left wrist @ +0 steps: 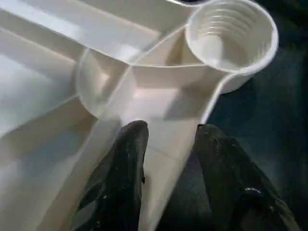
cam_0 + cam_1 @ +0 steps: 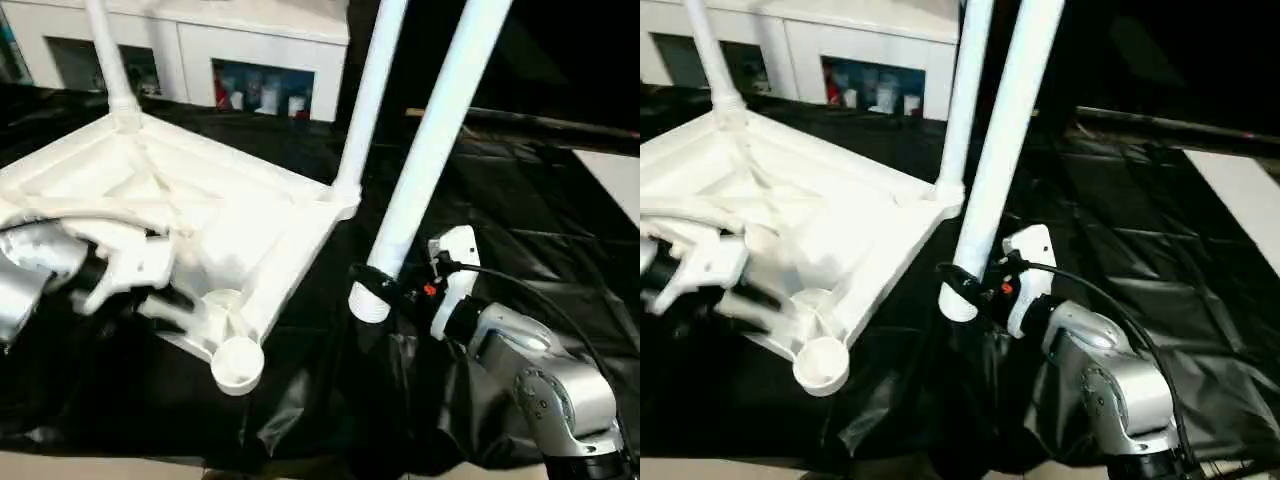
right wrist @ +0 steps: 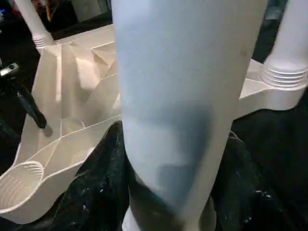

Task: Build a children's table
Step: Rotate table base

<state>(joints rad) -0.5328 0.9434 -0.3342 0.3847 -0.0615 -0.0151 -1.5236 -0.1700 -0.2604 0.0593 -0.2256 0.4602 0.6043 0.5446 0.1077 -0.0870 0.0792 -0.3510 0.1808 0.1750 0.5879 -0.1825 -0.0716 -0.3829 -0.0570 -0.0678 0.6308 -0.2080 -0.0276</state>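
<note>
Black-sheeted work table (image 2: pixel 520 220), white cabinet (image 2: pixel 250 50)

Head eyes look down over the upturned tabletop (image 2: pixel 200 220); wrist cameras sit close.

a big work table (image 2: pixel 520 230) lies under crinkled black sheeting. behind it stands a white cabinet (image 2: pixel 250 40) with glass doors, small colourful items (image 2: pixel 262 97) showing inside.

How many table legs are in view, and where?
3. Two stand in the tabletop's far sockets: far-left leg and far-right leg. The loose leg is in the right gripper.
</note>
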